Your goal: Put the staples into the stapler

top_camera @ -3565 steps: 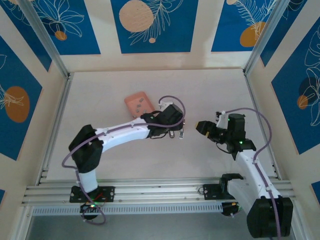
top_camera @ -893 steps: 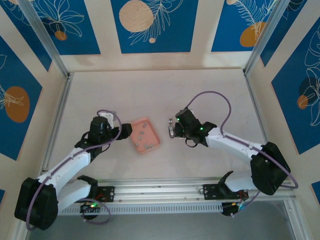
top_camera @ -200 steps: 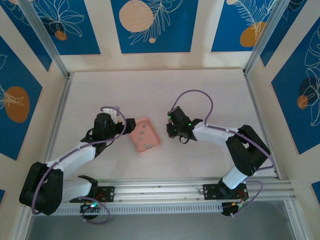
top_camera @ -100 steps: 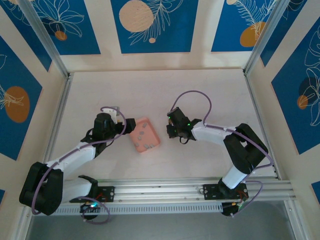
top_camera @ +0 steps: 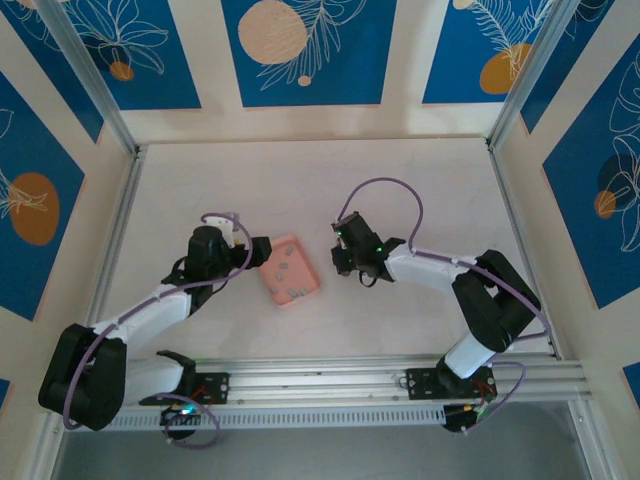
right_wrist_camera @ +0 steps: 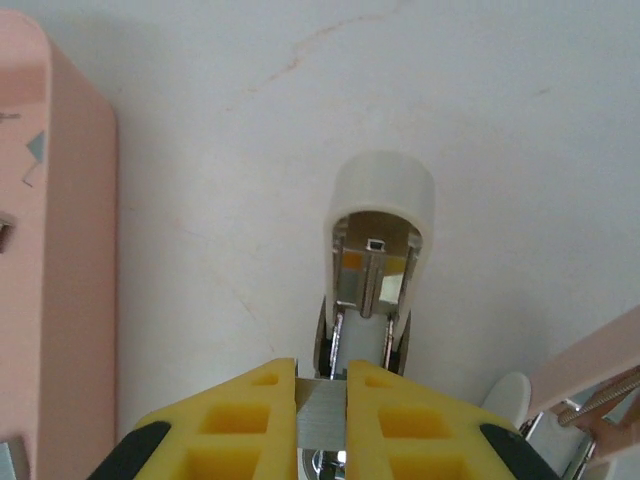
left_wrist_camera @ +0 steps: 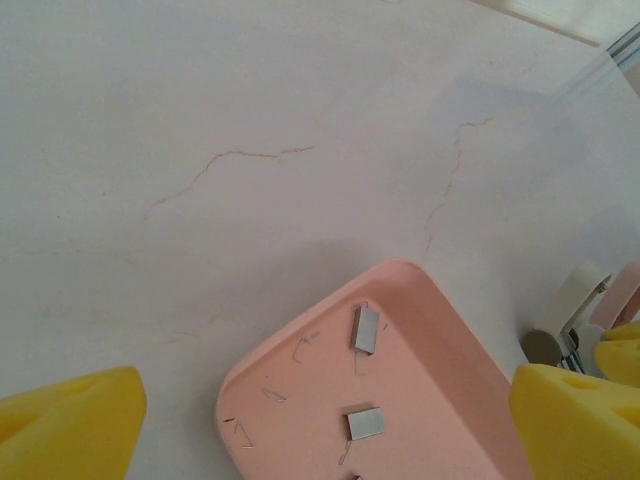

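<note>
Jaws of the right gripper point(right_wrist_camera: 322, 388) pinch a small strip of staples above the stapler point(right_wrist_camera: 380, 220), its white nose just ahead of them. Left gripper point(left_wrist_camera: 320, 425) jaws stand spread, with 2 staples point(left_wrist_camera: 366, 329) in the pink tray point(left_wrist_camera: 445, 335) between them.

Pale marbled table point(top_camera: 420, 180) below blue floral wall panels point(top_camera: 335, 60).
</note>
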Robot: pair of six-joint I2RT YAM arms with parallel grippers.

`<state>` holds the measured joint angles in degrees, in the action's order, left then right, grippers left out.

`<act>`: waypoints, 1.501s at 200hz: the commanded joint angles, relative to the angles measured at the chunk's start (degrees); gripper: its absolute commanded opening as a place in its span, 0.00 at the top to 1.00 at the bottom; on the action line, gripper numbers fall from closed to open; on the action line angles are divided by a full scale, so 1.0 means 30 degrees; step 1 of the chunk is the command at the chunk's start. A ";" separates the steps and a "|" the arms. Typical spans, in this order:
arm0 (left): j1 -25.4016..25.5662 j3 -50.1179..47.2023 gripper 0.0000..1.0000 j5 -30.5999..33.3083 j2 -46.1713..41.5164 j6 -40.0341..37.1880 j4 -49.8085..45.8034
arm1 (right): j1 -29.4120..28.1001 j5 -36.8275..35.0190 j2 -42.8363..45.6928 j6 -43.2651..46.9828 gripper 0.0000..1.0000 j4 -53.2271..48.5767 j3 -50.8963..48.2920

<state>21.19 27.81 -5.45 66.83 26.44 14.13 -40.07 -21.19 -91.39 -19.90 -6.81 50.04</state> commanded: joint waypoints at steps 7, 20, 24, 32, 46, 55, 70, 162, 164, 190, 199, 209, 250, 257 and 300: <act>0.0148 0.0305 0.07 -0.0143 -0.0420 -0.0173 0.0051 | -0.0093 -0.0322 0.0527 0.0735 0.84 0.0788 -0.0588; 0.0159 0.0308 0.07 -0.0145 -0.0493 -0.0112 -0.0015 | -0.0090 -0.0519 0.0443 0.0756 0.84 0.0709 -0.0643; 0.0145 0.0309 0.07 -0.0145 -0.0507 -0.0093 -0.0022 | -0.0089 -0.0577 0.0407 0.0738 0.84 0.0705 -0.0646; 0.0152 0.0296 0.07 -0.0116 -0.0552 -0.0106 -0.0024 | -0.0045 -0.0643 0.0334 0.0689 0.84 0.0638 -0.0681; 0.0144 0.0285 0.07 -0.0081 -0.0586 -0.0111 -0.0052 | 0.0028 -0.0636 0.0262 0.0634 0.84 0.0624 -0.0742; 0.0152 0.0264 0.07 -0.0063 -0.0603 -0.0111 -0.0052 | 0.0056 -0.0610 0.0231 0.0593 0.84 0.0629 -0.0743; 0.0145 0.0309 0.07 -0.0058 -0.0596 -0.0111 -0.0052 | 0.0090 -0.0512 0.0120 0.0542 0.84 0.0636 -0.0743; 0.0149 0.0345 0.07 -0.0144 -0.0412 -0.0085 0.0087 | -0.0001 -0.0470 -0.0502 0.0144 0.84 0.0400 -0.0684; 0.0145 0.0362 0.07 -0.0145 -0.0404 -0.0097 0.0085 | -0.0001 -0.0445 -0.0516 0.0111 0.84 0.0396 -0.0670; 0.0144 0.0464 0.07 -0.0145 -0.0363 -0.0172 -0.0008 | -0.0118 -0.0376 -0.0604 0.0097 0.84 0.0334 -0.0769; 0.0159 0.0484 0.07 -0.0145 -0.0362 -0.0199 -0.0023 | -0.0173 -0.0497 -0.0625 0.0049 0.84 0.0208 -0.0772; 0.0159 0.0469 0.07 -0.0145 -0.0369 -0.0199 -0.0023 | -0.0206 -0.0666 -0.0618 0.0005 0.84 0.0133 -0.0772; 0.0144 0.0412 0.07 -0.0174 -0.0435 -0.0169 -0.0081 | -0.0185 -0.1112 -0.0608 -0.0328 0.84 -0.0199 -0.0858; 0.0146 0.0401 0.07 -0.0174 -0.0442 -0.0172 -0.0089 | -0.0180 -0.1118 -0.0619 -0.0339 0.84 -0.0229 -0.0860; 0.0148 0.0387 0.07 -0.0174 -0.0479 -0.0140 -0.0092 | -0.0206 -0.0910 -0.0735 -0.0463 0.84 -0.0292 -0.0940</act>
<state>21.19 27.81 -5.48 66.06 26.46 14.11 -40.38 -23.62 -93.03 -20.25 -6.92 48.16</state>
